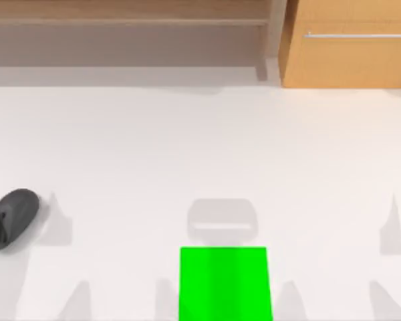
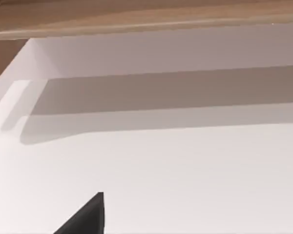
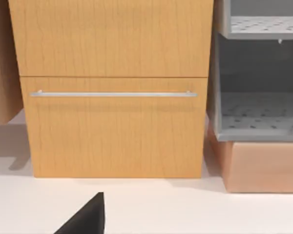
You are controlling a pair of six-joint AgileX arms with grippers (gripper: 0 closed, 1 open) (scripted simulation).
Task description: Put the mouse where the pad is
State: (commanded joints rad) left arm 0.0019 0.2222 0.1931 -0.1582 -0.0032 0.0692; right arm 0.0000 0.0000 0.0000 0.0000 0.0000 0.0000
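You had bright, even light over the white tabletop (image 1: 200, 147), with no glare on it. Soft grey shadows lay there: a rounded-rectangle one touching the far edge of the pad (image 1: 224, 284), and pointed ones to either side of the pad along the near edge. The mouse (image 1: 17, 212), well left of the pad, threw a faint shadow toward the pad. A broad band of shade ran under the wooden shelf (image 1: 127, 20) beyond the pad. Edges looked slightly soft throughout, without visible distortion.

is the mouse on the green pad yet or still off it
Off it. The mouse lies on the bare table at the far left, well apart from the pad at the near edge.
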